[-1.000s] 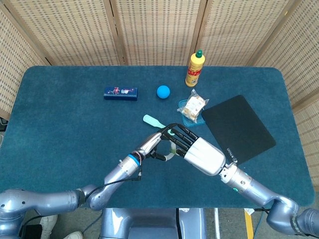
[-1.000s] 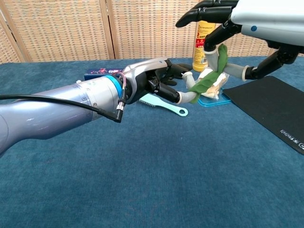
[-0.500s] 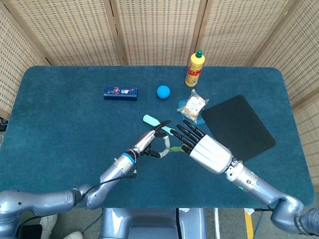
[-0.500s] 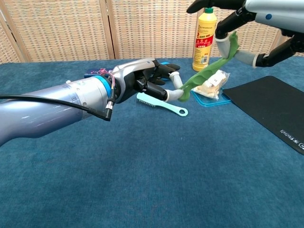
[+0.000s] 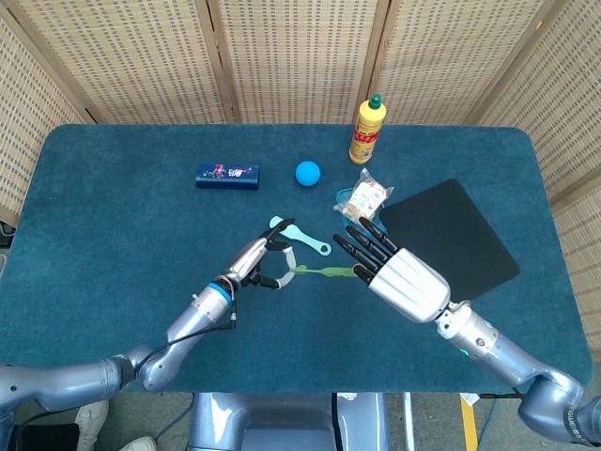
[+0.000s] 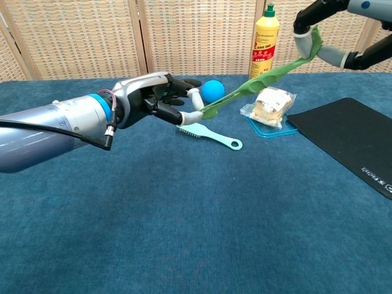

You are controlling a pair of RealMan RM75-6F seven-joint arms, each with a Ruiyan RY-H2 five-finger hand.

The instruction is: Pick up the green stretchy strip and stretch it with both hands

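The green stretchy strip (image 6: 257,82) runs taut above the table between both hands; in the head view the strip (image 5: 324,272) shows as a thin green line. My left hand (image 6: 160,101) pinches its lower left end, seen in the head view as the left hand (image 5: 261,264). My right hand (image 6: 334,27) grips the upper right end at the top of the chest view. In the head view the right hand (image 5: 394,272) covers that end of the strip.
A light teal brush (image 5: 299,235) lies on the blue table (image 5: 113,235) under the strip. Behind stand a blue ball (image 5: 307,173), a yellow bottle (image 5: 367,130), a snack packet on a small tray (image 5: 363,199) and a dark blue box (image 5: 227,176). A black mat (image 5: 449,242) lies right.
The two hands have drawn apart, the left moving left and the right moving right and up. The strip between them has gone from bunched and slack to long and taut.
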